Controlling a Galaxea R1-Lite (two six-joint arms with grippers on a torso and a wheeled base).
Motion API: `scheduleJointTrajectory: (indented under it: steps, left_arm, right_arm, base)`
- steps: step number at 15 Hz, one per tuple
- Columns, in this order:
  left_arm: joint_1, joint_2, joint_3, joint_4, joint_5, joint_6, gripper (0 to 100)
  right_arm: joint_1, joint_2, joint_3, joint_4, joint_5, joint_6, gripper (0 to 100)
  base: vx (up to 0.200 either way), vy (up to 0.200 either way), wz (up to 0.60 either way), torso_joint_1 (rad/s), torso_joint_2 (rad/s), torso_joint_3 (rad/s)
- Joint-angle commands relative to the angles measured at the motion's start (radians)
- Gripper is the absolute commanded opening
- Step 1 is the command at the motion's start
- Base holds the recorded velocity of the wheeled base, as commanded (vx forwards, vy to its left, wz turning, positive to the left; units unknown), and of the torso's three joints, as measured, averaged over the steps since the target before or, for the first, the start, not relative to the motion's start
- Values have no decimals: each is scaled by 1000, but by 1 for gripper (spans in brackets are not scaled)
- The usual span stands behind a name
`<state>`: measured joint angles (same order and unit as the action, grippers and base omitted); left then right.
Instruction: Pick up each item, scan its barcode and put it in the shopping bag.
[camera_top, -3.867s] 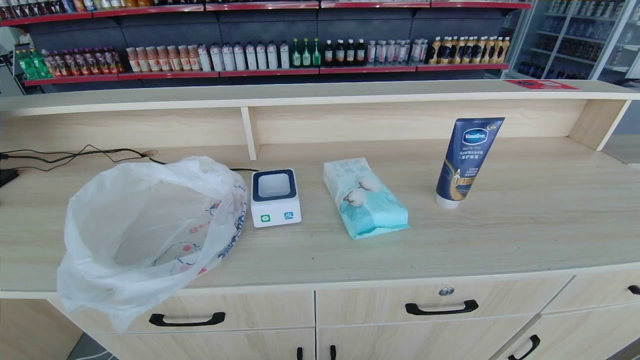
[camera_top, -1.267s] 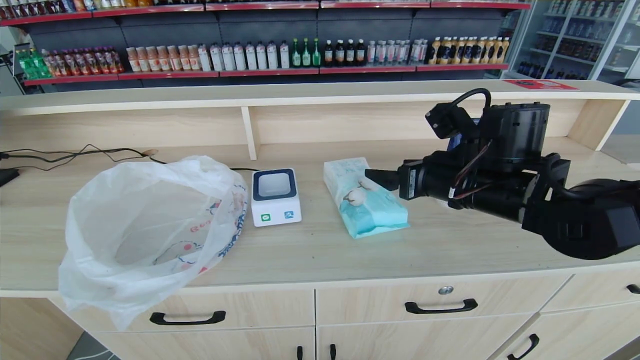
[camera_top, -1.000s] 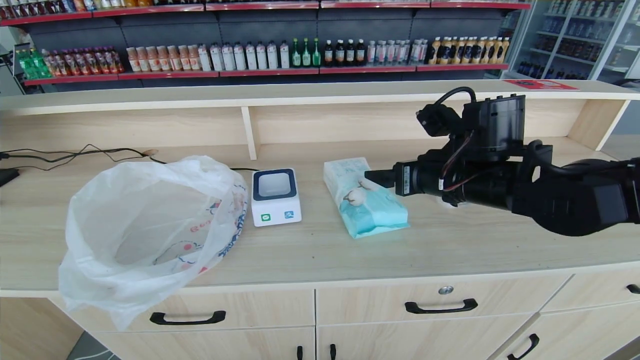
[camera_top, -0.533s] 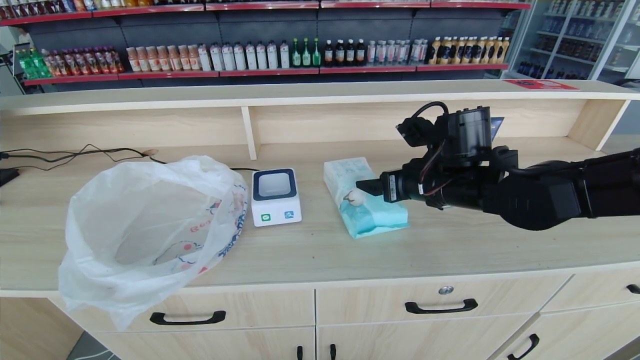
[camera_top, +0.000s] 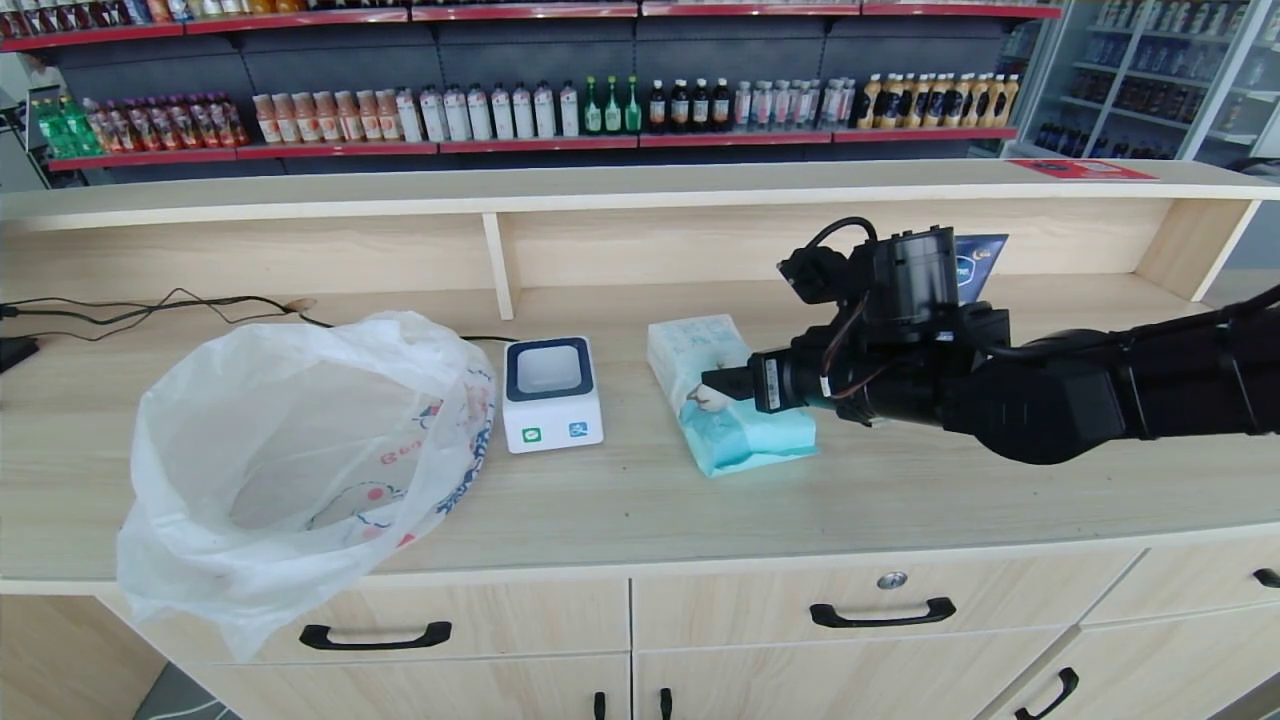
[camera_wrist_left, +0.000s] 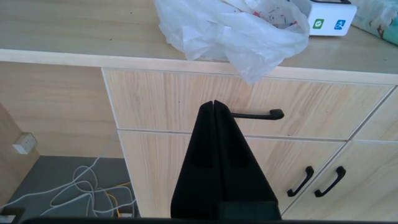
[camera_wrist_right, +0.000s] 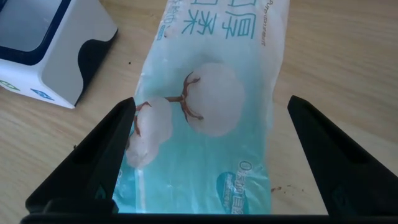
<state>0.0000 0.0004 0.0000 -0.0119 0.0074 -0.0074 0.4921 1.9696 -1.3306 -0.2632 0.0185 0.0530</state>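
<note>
- While the right pincer (camera_top: 714, 386) hangs with jaws wide apart, one either side of the tissue pack (camera_wrist_right: 214, 93), nothing is clamped yet.
- That pack lies flat on the desk (camera_top: 620, 500), between the scanner (camera_top: 551, 392) and the blue tube (camera_top: 978, 262) standing behind the arm.
- Best, I judge, to sink straight down, keep the pack centred and close gently across its width; the soft wrapper may slip.
- Left pincer (camera_wrist_left: 214, 115) hangs pressed together, empty, below the desk edge.
- Shopping bag (camera_top: 200, 420) gapes open just beside the scanner.
- Seconds earlier no arm was over the desk; it has come in from the right onto the pack, while pack, scanner and bag stayed put.
</note>
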Motion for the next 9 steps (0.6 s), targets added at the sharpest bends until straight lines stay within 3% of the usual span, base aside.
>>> scheduleJointTrajectory:
  steps: [1, 7, 9]
  left_arm:
    - [0, 1, 0, 0, 0, 0, 0]
    - [0, 1, 0, 0, 0, 0, 0]
    - [0, 1, 0, 0, 0, 0, 0]
  right_arm:
    - [3, 3, -9, -1, 0, 1, 100]
    - [8, 2, -2, -1, -5, 15, 100]
    - [8, 2, -2, 1, -5, 15, 100]
  base:
    - [0, 0, 0, 0, 0, 0]
    - [0, 0, 0, 0, 0, 0]
    - [0, 200, 0, 7, 2, 2]
